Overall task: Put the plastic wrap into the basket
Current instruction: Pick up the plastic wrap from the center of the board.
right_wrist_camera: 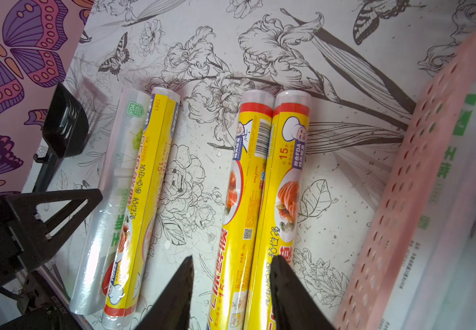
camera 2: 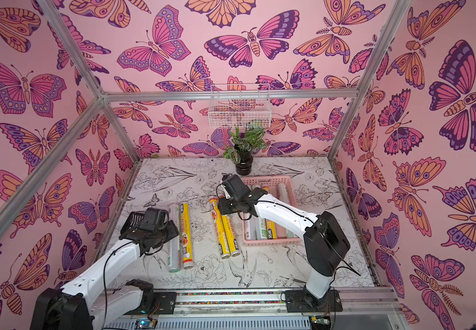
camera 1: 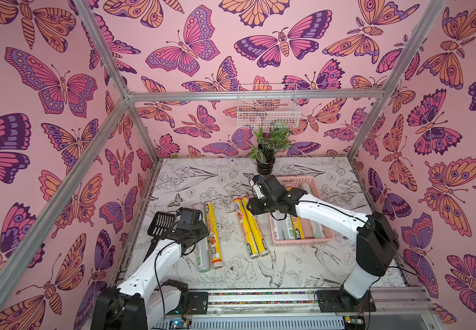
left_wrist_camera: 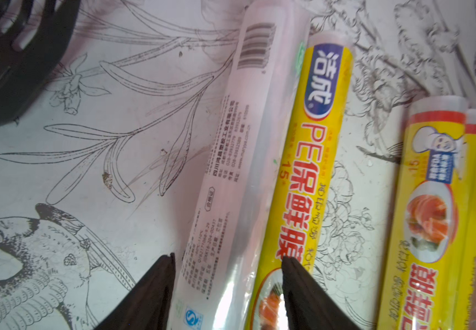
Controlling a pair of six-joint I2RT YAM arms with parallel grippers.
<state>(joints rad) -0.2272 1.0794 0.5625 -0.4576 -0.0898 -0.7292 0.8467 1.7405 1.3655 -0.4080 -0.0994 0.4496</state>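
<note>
Silvery-clear plastic wrap point(left_wrist_camera: 231, 171) lies inside the parted left gripper point(left_wrist_camera: 226, 265).

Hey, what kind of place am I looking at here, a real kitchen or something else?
Probably a staged robot test booth, not a home: an aluminium frame edges butterfly wallpaper walls, and the left arm and right arm sit on a rail.
</note>
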